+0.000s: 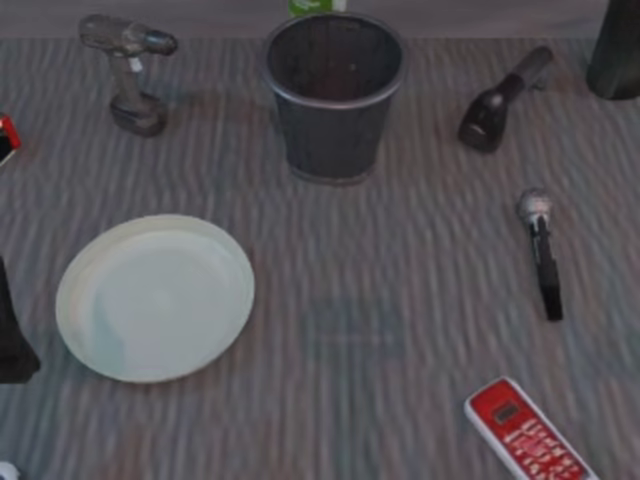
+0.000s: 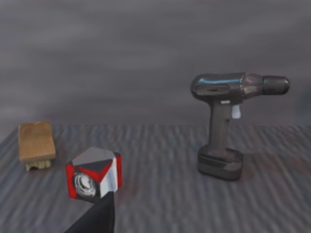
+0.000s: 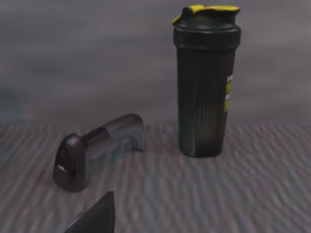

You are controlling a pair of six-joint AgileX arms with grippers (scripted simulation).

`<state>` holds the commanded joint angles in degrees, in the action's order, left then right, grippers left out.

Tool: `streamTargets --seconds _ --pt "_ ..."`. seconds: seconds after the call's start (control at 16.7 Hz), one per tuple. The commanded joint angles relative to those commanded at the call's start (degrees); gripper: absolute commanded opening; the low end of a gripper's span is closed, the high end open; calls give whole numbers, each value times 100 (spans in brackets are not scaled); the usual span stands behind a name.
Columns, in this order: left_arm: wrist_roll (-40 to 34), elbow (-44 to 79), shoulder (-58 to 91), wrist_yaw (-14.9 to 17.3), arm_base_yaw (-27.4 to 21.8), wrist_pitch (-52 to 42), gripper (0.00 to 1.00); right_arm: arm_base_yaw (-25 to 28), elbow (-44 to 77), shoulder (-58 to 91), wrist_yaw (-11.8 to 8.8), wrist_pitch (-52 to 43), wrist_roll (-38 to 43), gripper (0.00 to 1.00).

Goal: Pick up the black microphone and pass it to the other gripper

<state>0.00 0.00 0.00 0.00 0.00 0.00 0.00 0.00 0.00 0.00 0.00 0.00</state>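
Neither gripper's jaws can be told apart or together; my left arm [image 1: 14, 340] sits parked at the left edge. The black microphone [image 1: 541, 258] lies flat toward the right, untouched, open tabletop around it, between the barcode scanner and red remote [image 1: 528, 432]

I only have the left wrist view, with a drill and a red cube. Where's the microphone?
Observer: In the top view the microphone lies flat on the right side of the table, silver head toward the far edge.
Operator: Anything touching it?
Observer: No. A red phone lies nearer the front edge, apart from it.
Operator: And the arms?
Observer: Neither is on it. The left arm sits at the left edge; the right gripper shows only in its own wrist view.
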Motion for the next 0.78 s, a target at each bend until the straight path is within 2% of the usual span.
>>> streamTargets --seconds 0.36,0.54,0.78 --pt "0 0 0 0 0 0 100 124 576 593 1 -391 127 100" --pt "0 0 0 0 0 0 100 301 1513 1676 22 -1019 331 100" --pt "0 0 0 0 0 0 100 604 3115 3905 68 -2141 675 100"
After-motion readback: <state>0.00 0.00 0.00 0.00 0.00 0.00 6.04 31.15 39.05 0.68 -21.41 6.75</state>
